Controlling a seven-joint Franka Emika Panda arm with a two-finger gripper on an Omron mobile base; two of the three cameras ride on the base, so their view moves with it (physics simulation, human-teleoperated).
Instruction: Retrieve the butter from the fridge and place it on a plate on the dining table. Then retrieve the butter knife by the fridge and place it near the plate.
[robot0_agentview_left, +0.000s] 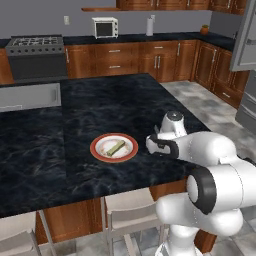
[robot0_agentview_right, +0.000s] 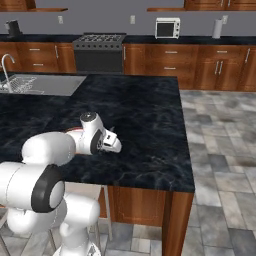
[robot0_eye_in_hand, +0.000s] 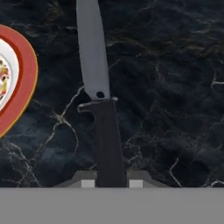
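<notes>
Butter (robot0_agentview_left: 115, 148) already on plate (robot0_agentview_left: 98, 144) on worktop (robot0_agentview_left: 125, 100): first half done. Jaws (robot0_eye_in_hand: 111, 183) clenched on knife (robot0_eye_in_hand: 98, 100) handle, blade pointing away over black marble, plate rim just to one side in hand view. Knife looks close above worktop (contact unclear). Left: set knife down beside plate, release, withdraw. Task nearly complete, by my read.

Plate (robot0_eye_in_hand: 19, 83) cut off at hand view's edge; butter knife (robot0_eye_in_hand: 98, 109) tip likewise.
</notes>
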